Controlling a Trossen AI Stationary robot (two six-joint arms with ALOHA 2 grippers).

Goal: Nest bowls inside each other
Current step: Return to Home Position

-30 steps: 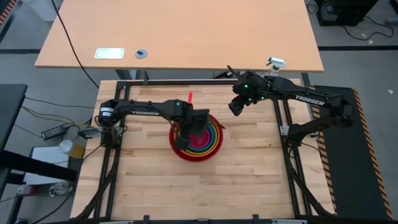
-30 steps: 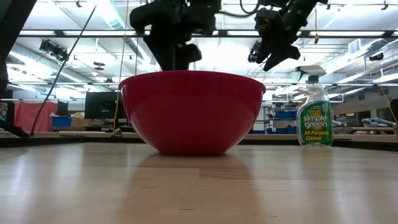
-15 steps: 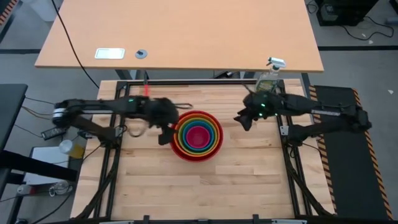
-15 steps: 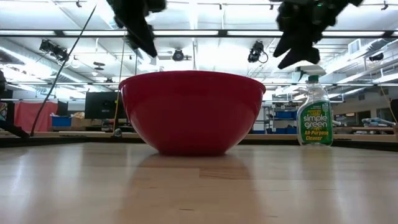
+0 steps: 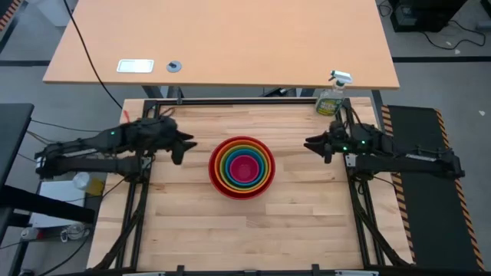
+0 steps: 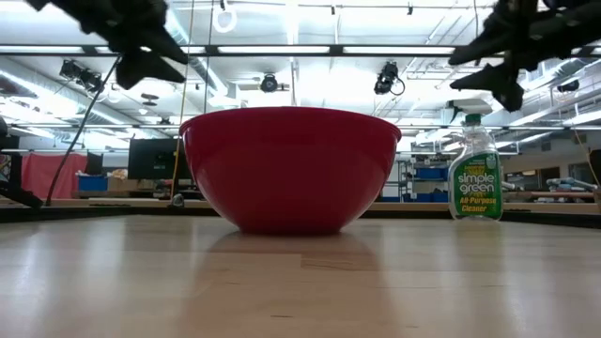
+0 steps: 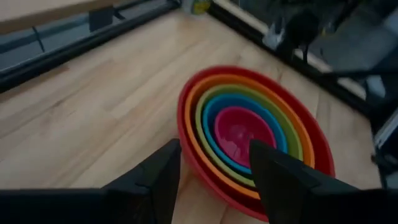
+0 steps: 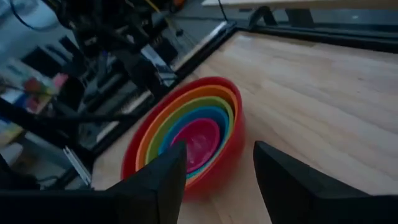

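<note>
The bowls stand nested at the table's middle. The red bowl (image 5: 242,166) is outermost and rests by its base (image 6: 289,223) on the wood. Inside it sit the orange, yellow-green and blue bowls, with the pink bowl (image 7: 241,132) innermost. My left gripper (image 5: 184,146) hangs open above the table to the left of the stack, pointing at it with nothing between its fingers (image 7: 155,180). My right gripper (image 5: 311,143) hangs open to the right of the stack, also pointing at it and holding nothing (image 8: 217,168).
A green spray bottle (image 5: 331,98) stands upright at the table's far right corner, behind my right arm. Black frame rails run along the table's left, right and far edges. Bare wood lies on all sides of the stack.
My left gripper has drawn back from above the bowls toward the table's left edge, rolling and tipping up toward level. My right gripper has pulled back toward the table's right edge. The nested bowls have stayed in place.
</note>
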